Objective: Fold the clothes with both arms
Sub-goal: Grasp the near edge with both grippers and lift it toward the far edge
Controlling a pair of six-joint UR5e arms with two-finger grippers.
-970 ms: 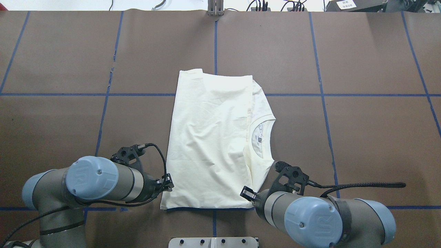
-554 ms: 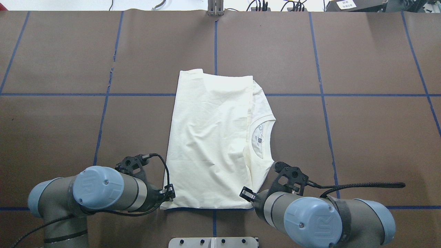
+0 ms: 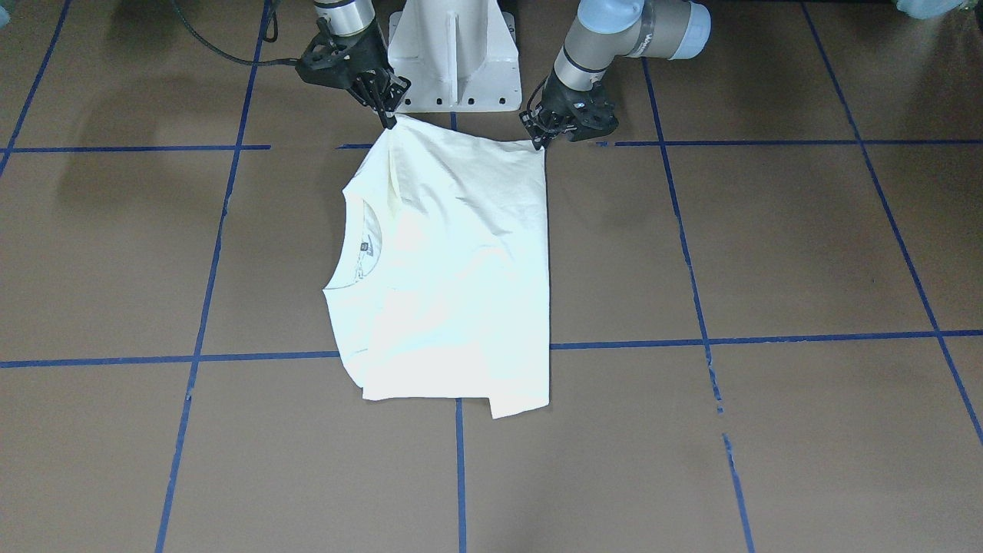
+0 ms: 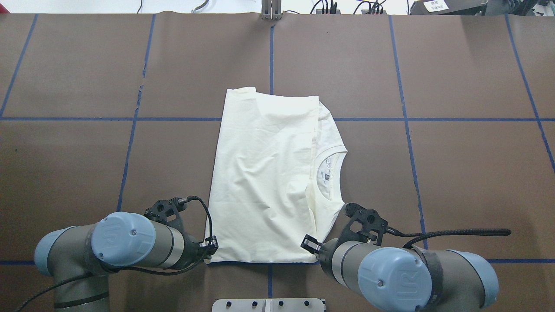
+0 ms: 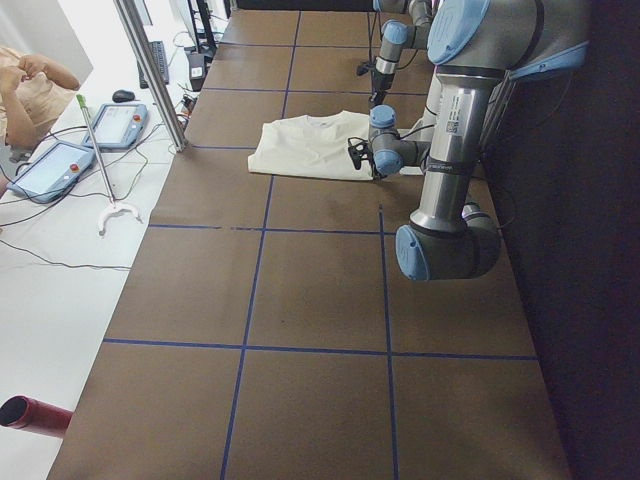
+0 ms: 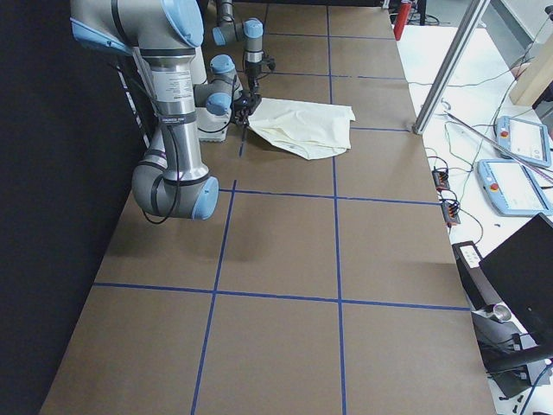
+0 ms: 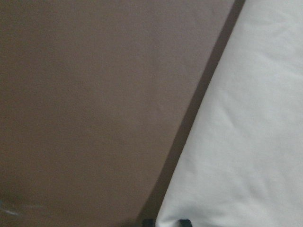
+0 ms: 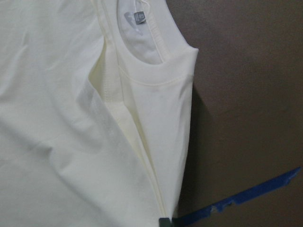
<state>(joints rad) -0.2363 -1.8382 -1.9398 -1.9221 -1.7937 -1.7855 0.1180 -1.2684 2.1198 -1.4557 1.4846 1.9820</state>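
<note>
The cream-white T-shirt (image 4: 264, 173) lies folded in the middle of the table, plain side up, collar (image 4: 331, 173) towards the robot's right; the print is hidden. In the front-facing view the shirt (image 3: 453, 269) has its edge nearest the robot drawn between both grippers. My left gripper (image 4: 209, 256) is closing on the shirt's near left corner, also in the front-facing view (image 3: 537, 140). My right gripper (image 4: 318, 255) is shut on the near right corner, which is raised slightly (image 3: 388, 120). Both wrist views show cloth (image 7: 246, 132) (image 8: 71, 118) right at the fingertips.
The white pedestal base (image 3: 453, 54) stands just behind the shirt's near edge. Blue tape lines (image 4: 405, 119) grid the brown table. A metal post (image 5: 150, 70) and teach pendants (image 5: 60, 165) stand beyond the table's far side, where an operator's arm (image 5: 30, 80) shows.
My left arm has moved slightly back towards the robot and the shirt's near left corner has shifted slightly. The right arm has hardly moved.
</note>
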